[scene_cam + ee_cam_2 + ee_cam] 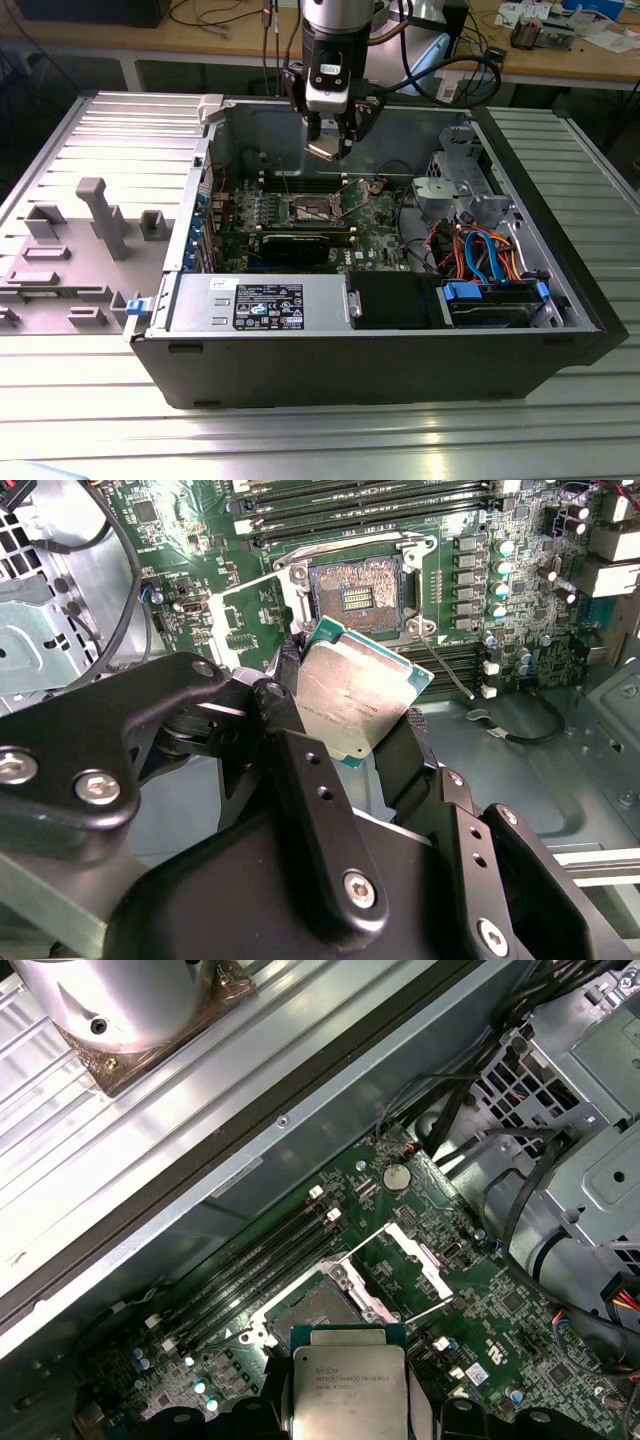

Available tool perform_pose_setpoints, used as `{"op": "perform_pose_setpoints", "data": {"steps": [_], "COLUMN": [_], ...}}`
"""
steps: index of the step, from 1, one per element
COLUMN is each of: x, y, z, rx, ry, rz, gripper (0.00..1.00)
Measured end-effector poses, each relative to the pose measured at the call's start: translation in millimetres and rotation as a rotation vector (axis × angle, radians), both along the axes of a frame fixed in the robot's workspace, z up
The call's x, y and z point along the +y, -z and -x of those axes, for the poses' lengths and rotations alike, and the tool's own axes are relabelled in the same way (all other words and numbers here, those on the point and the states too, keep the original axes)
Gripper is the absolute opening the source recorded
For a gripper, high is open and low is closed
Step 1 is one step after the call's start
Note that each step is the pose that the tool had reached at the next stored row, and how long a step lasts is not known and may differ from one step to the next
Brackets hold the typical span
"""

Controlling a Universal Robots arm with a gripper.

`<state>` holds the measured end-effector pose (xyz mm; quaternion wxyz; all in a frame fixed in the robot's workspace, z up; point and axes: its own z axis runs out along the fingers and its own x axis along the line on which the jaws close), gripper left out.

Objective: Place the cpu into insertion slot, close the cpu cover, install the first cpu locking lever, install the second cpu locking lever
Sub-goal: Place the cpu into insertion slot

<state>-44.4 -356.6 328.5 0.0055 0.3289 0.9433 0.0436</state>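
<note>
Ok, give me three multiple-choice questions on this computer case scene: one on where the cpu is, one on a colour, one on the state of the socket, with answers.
1. Where is the cpu?
A. Seated in the socket.
B. Gripped by the end effector, above the board.
C. Lying on the table outside the case.

2. What colour is the circuit board around the insertion slot?
A. Green.
B. Red.
C. White.

3. What state is the insertion slot in?
A. Closed under its cover.
B. Open, with the pin field bare.
C. Filled with a chip.

Answers:
1 B: the second wrist view shows the cpu clamped between the fingers, short of the insertion slot.
2 A: green board shows all round the insertion slot.
3 B: the dark pin field lies exposed in the second wrist view.
</note>
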Motion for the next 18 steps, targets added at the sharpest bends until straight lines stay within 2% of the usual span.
{"op": "perform_pose_setpoints", "data": {"steps": [18], "x": [0.0], "y": [0.0], "z": [0.0], "rx": [0.0], "ry": [0.02], "rz": [0.0], "gripper": [0.55]}}
